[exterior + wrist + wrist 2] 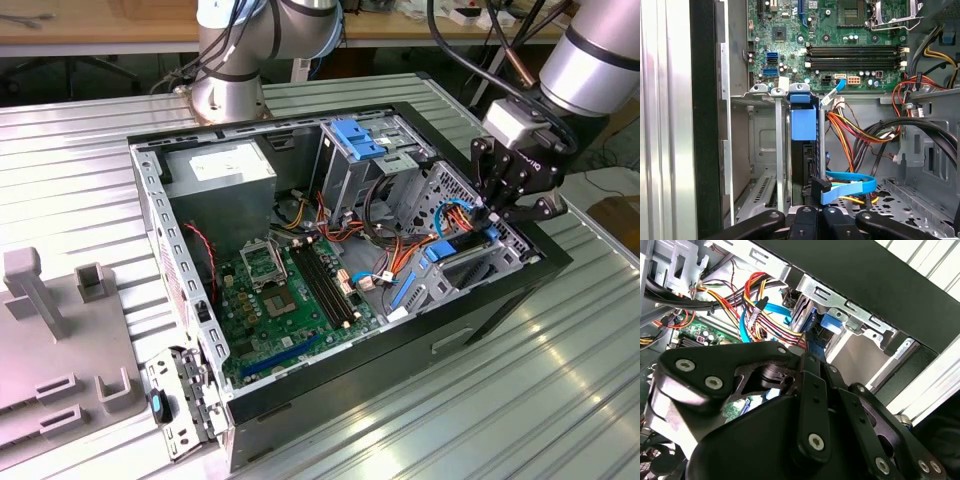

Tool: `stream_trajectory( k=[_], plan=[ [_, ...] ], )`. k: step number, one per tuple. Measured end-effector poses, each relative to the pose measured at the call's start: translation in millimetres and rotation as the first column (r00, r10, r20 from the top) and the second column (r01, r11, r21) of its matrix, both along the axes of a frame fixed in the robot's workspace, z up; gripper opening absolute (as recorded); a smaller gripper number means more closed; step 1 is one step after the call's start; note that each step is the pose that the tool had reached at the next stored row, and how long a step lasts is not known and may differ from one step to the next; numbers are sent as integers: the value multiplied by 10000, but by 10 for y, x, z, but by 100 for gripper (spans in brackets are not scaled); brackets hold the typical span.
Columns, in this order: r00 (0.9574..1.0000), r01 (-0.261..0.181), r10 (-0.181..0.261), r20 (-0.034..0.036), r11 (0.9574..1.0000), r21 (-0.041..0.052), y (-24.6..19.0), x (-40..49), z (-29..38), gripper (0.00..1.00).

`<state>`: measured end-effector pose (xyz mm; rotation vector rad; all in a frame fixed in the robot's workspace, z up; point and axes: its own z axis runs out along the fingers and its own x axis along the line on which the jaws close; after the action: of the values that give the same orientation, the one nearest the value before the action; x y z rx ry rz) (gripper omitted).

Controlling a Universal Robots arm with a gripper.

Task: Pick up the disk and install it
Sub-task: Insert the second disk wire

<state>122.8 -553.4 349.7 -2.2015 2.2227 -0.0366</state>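
The disk [462,247] stands on edge in a slot of the metal drive cage [470,275], at the side of the open computer case on the exterior view's right. Its bright blue carrier frame [803,124] and dark metal edge show in the first wrist view. A thin blue strip of the disk [812,337] shows in the second wrist view. My gripper [493,215] sits right at the disk's outer end. Its black fingers [804,220] are drawn together, narrower than the disk. In the second wrist view the gripper [807,359] tips meet just short of the blue edge.
Red, orange and blue cables [850,182] run beside the slot. The green motherboard [290,300] lies in the case, with a silver labelled box [220,170] and a light-blue bracket [360,135] behind it. A second arm's base [230,90] stands behind the case. Grey fixtures [40,290] sit on the exterior view's left.
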Motion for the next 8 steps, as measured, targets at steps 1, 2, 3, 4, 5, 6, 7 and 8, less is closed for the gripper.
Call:
stream_trajectory(
  k=[1,2,3,4,5,6,7,8],
  plan=[
    [10000,-1,1,-2,10000,-1,0,10,1,11],
    [10000,0,0,-13,10000,4,0,28,5,11],
    [10000,1,-1,-43,10000,5,0,49,25,11],
    [10000,1,-1,-77,10000,6,0,60,53,11],
    [9999,0,0,-102,10000,7,0,68,83,11],
    [9999,2,-1,-118,10000,4,0,71,109,11],
    [9999,2,-1,-125,10000,6,0,73,124,11],
    [9999,1,-1,-132,10000,5,0,75,139,11]
  ],
)
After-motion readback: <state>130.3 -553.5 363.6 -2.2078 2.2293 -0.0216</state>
